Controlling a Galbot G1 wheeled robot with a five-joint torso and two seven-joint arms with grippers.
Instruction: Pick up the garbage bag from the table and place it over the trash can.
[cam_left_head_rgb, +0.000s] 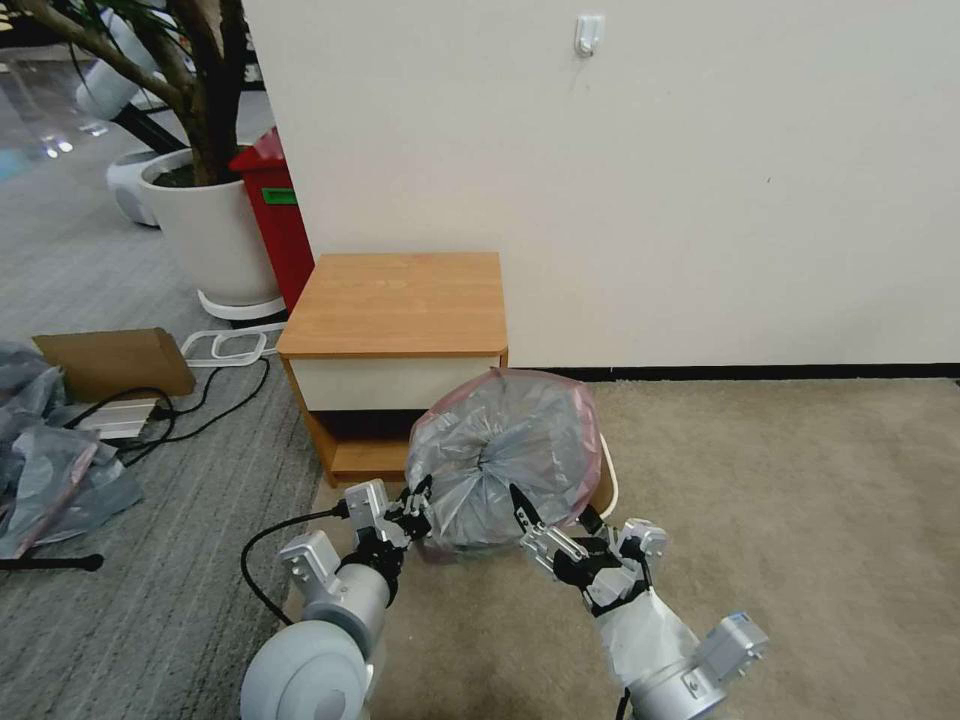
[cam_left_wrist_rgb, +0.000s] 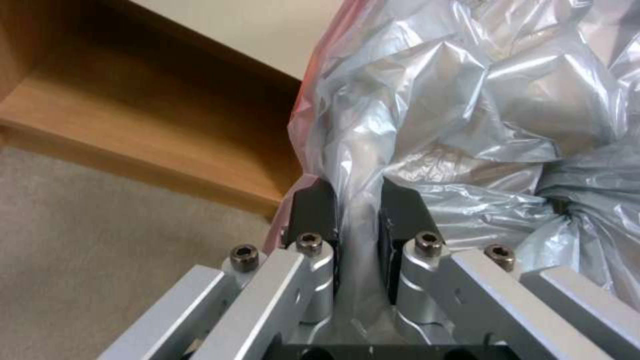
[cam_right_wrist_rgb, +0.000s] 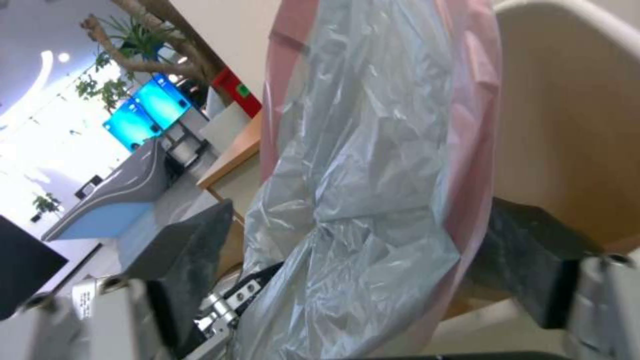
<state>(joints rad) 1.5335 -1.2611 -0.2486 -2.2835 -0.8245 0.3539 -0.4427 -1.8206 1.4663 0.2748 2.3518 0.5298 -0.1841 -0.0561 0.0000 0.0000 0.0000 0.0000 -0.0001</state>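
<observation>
Crinkling grey garbage bag (cam_left_head_rgb: 505, 450) in left gripper (cam_left_head_rgb: 418, 510).

The garbage bag (cam_left_head_rgb: 505, 450), grey, crinkly, with a pink rim, is held puffed up in front of the cream trash can (cam_left_head_rgb: 607, 478). The trash can is standing on the carpet, touching the wooden table (cam_left_head_rgb: 400, 300).

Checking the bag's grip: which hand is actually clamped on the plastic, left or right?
The left hand: its fingers pinch a fold of the garbage bag. The right hand is spread wide, the bag hanging loose between its fingers.
</observation>
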